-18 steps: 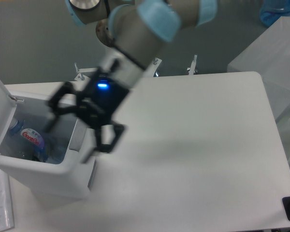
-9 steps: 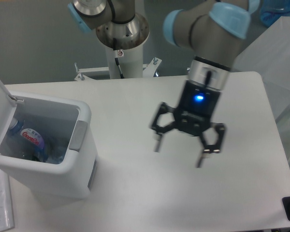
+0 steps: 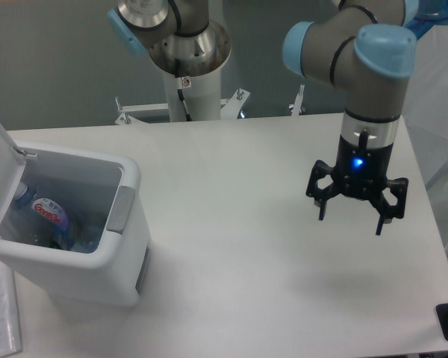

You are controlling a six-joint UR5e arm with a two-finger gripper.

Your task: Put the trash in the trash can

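The gripper (image 3: 351,221) is held above the right side of the table (image 3: 231,246), fingers spread apart and nothing between them. Well to its left, the crushed clear bottle (image 3: 45,212), white-capped with a blue-red label, is seen inside the white bin (image 3: 97,257), whose lid (image 3: 1,171) is raised.

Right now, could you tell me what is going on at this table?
The arm's gripper hangs open and empty over the right side of the table, well away from the bin. The bin stands at the left with its lid up, and the bottle lies inside it.
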